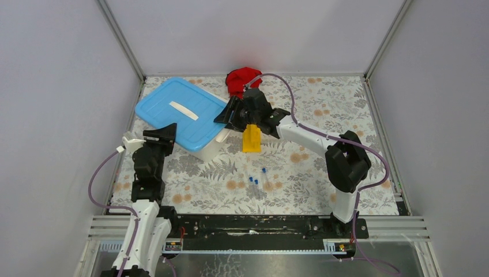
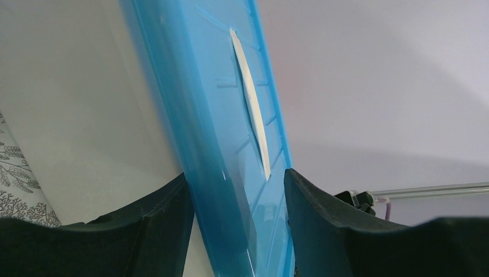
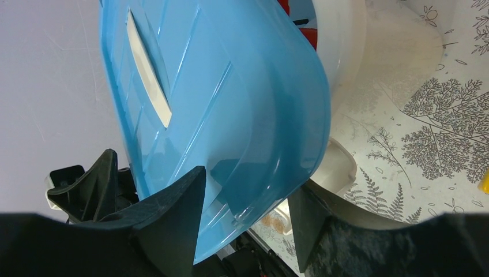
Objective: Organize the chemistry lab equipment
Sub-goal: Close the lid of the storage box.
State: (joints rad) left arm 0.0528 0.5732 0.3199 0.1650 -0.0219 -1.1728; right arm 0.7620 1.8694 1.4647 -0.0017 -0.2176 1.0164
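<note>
Left gripper: jaws spread wide, one finger on each side of the blue lid's near edge. Released, not clenched.
Blue lid: runs straight up between the left fingers, white strip on its top. It lies askew on the white tub, and its far corner reaches in between the right fingers.
White tub: under the lid, poking out on the side toward the right jaws.
Right gripper: fingers stand around the lid's corner. Clamped on it or merely around it, cannot tell.
In the way: the lid fills both wrist views and blocks most of what lies beyond.
Red bundle: just behind the right jaws. Only the top camera shows it whole.
Yellow rack: on the table, just on the near side of the right jaws. The right wrist view catches only a yellow scrap at its edge.
Blue-capped tubes: a few lying loose, well apart from both jaws and nearer the right. Top view only.
</note>
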